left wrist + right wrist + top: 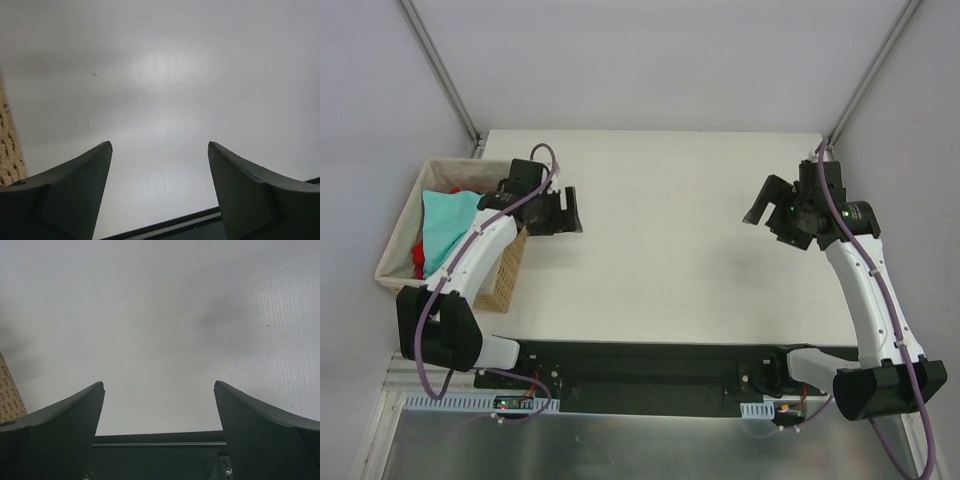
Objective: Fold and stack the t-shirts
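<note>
The t-shirts lie bunched in a wicker basket [400,240] at the table's left edge: a light teal t-shirt [448,225] on top, a red t-shirt [417,260] showing beneath it at the near side. My left gripper [563,212] hovers just right of the basket, open, with only bare table between its fingers [80,185]. My right gripper [767,208] hangs over the right side of the table, open and holding nothing. In both wrist views I see only white table surface between the jaws.
The white table [660,250] spreads between the two arms. A black base rail [650,365] runs along the near edge. Grey walls enclose the back and sides. The basket's woven side [7,150] shows at the left edge of the left wrist view.
</note>
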You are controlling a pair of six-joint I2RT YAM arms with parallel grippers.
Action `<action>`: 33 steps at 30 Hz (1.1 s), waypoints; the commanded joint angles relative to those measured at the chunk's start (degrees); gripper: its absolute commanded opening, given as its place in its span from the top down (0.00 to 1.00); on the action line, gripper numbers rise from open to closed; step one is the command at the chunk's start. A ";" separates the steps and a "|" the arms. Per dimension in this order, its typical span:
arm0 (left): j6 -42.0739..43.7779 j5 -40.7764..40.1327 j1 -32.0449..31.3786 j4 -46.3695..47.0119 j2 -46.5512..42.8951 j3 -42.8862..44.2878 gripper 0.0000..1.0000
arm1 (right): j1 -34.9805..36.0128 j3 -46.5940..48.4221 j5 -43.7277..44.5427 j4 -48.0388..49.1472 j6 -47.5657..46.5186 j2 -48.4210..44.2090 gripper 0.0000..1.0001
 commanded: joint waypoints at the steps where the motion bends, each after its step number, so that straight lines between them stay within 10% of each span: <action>1: -8.83 -1.53 -6.15 -3.58 -5.74 6.53 0.22 | 0.01 2.42 -8.42 6.84 -3.87 -2.51 0.04; 13: -19.21 -11.47 -5.03 -18.60 -19.80 15.85 0.08 | 1.42 -5.57 -12.70 21.44 -7.75 -11.74 0.04; 33: -21.33 -11.21 23.97 -26.70 -17.70 17.27 0.12 | 1.51 12.52 -7.67 30.04 -1.76 8.37 0.04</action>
